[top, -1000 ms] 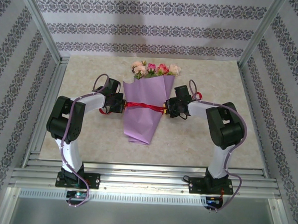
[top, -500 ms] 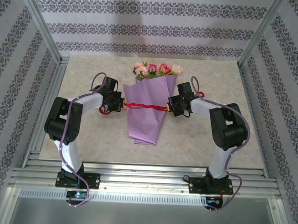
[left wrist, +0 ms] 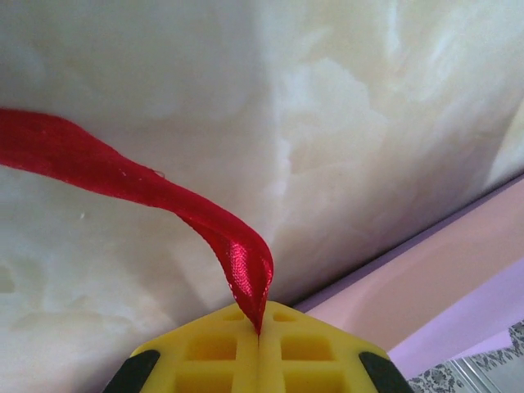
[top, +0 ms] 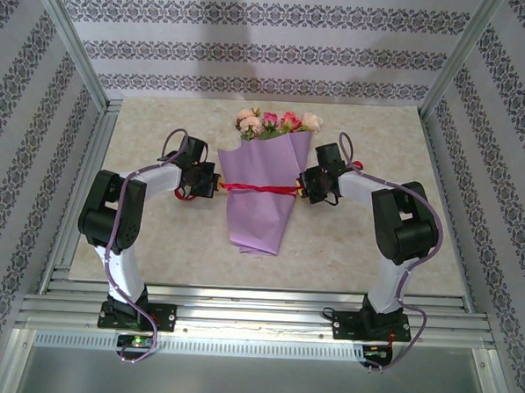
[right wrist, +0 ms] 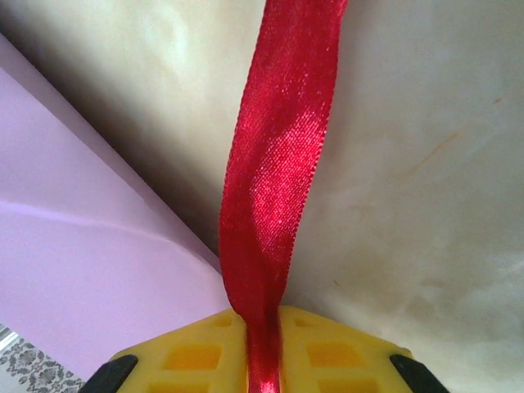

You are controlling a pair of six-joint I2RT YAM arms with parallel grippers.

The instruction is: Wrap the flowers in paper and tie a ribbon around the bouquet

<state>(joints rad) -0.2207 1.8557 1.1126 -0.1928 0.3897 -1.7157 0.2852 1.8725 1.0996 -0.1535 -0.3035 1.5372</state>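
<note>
The bouquet (top: 261,192) lies flat on the tabletop (top: 357,245). Its long side runs from the far end to the near end. The flowers (top: 277,122) stick out at the far end. They are pink, peach and dark pink, with a few green leaves. The wide, open end of the paper (top: 257,218) is just below the flowers. The paper gets thinner toward the other end. That thin end points at the bases of the two arms.

The red ribbon (top: 258,187) goes sideways across the bouquet, a bit closer to the flowers than to the thin end. It looks pulled straight from one side to the other.

The left claw (top: 212,183) is just beside the bouquet's left edge, level with the ribbon. Seen from the left wrist, its yellow fingers (left wrist: 205,356) are pressed together. One end of the ribbon (left wrist: 164,196) is pinched in the line between them. From there the ribbon bends up and off to the left over the tabletop. The pink and purple edge of the bouquet's paper (left wrist: 458,278) is close by.

The right claw (top: 300,188) is just beside the bouquet's right edge, level with the ribbon too. Seen from the right wrist, its yellow fingers (right wrist: 344,352) are partly open around the ribbon (right wrist: 282,155). The ribbon runs flat between them and straight away from the claw. The purple side of the bouquet (right wrist: 82,262) lies right next to it.
</note>
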